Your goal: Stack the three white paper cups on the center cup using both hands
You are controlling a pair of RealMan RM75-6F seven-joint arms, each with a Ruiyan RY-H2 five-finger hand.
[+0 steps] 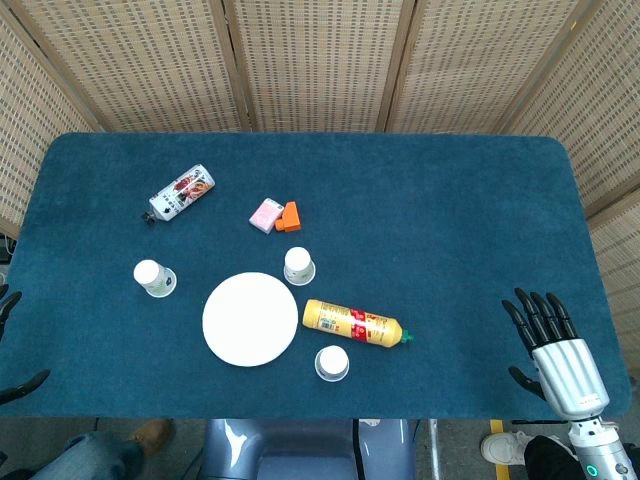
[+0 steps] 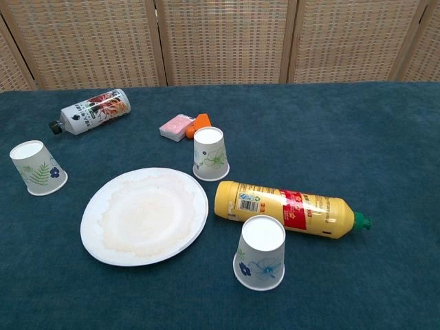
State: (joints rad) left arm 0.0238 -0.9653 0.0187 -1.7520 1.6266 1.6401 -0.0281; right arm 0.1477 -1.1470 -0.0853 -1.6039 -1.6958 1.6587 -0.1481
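Three white paper cups sit upside down on the blue surface: far-left cup, centre cup, near cup. Right hand spread, empty; left hand barely visible, can't tell. Light, crushable — probably grip the sidewalls gently.

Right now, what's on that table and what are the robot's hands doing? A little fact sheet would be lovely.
cups: three white paper cups, all upside down: left cup, center cup, near cup
stacked so far: none
plate: white, stained, between the cups
yellow bottle: lying on its side, between center and near cups
printed bottle: lying at far left
pink and orange blocks: behind the center cup
right hand: open, holding nothing
left hand: only fingertips visible at the edge
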